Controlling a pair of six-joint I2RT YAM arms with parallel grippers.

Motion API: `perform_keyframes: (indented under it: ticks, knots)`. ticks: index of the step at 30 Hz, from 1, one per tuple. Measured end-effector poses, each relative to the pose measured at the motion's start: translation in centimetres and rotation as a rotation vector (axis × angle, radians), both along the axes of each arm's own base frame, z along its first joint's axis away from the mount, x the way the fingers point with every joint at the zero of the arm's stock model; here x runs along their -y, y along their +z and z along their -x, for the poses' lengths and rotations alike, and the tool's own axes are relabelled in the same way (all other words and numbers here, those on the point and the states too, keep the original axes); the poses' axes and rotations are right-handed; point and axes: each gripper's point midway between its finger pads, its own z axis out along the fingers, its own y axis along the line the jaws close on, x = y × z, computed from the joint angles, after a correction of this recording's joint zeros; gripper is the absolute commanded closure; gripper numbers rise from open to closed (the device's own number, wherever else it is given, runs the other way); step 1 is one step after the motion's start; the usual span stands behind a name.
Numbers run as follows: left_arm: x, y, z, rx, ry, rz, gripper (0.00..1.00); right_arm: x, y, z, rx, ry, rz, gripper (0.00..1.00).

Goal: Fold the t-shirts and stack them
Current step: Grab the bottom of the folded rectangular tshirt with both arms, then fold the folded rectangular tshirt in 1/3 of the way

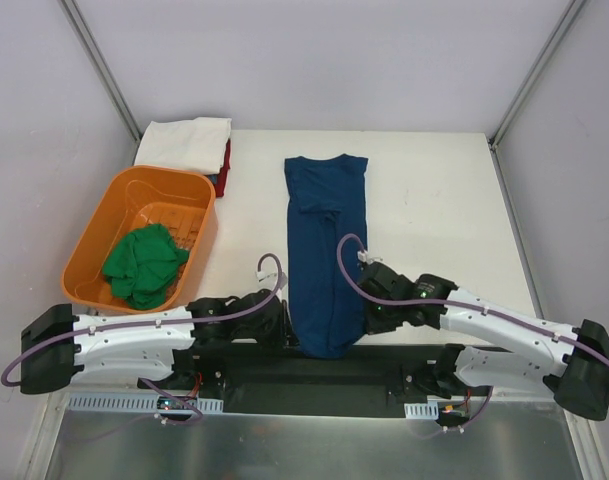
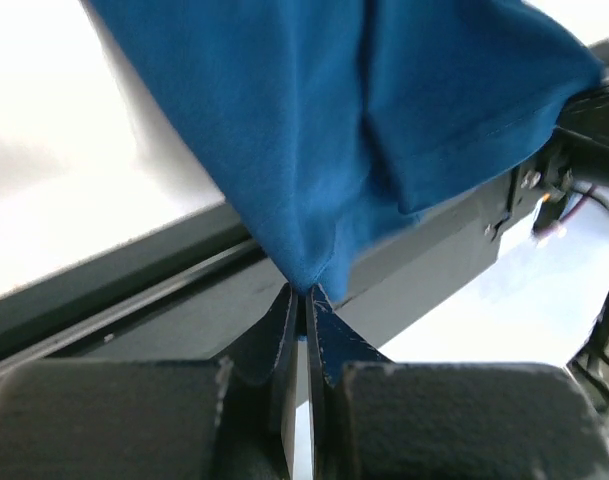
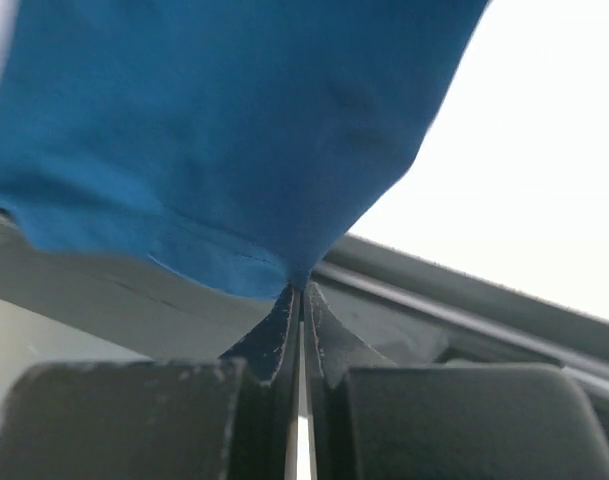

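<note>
Navy t-shirt (image 1: 326, 250) lies as a long narrow strip down the middle of the desk (image 1: 434, 200), collar toward the far edge, hem spilling over the near edge. Left jaws and right jaws each pinch a hem corner tight, probably to lift it forward for the next fold. White t-shirt (image 1: 184, 142) sits folded at the far-left corner.

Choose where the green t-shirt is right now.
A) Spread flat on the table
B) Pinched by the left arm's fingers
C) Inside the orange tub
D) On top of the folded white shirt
C: the green t-shirt lies crumpled inside the orange tub, while the left fingers and right fingers are shut on the blue t-shirt instead.
</note>
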Motion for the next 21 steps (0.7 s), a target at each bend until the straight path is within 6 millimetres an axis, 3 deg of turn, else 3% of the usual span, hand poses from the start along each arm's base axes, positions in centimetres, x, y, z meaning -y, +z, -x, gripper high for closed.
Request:
perform_keyframes:
  ticks: [3,6,15,21]
  knots:
    - [0.4,1.3,-2.0,0.044,0.039,0.003,1.00,-0.9,2.3,-2.5,0.085,-0.022,-0.023,0.99]
    - [0.4,3.0,-5.5,0.099,0.116,0.017,1.00,-1.0,3.7,-5.4,0.155,-0.065,0.007,0.99]
    - [0.1,5.3,-13.9,0.191,0.188,-0.046,1.00,-0.6,7.5,-13.8,0.313,-0.194,0.057,0.99]
    - [-0.5,6.1,-18.4,0.219,0.202,-0.071,1.00,0.0,8.2,-18.8,0.341,-0.247,0.077,0.99]
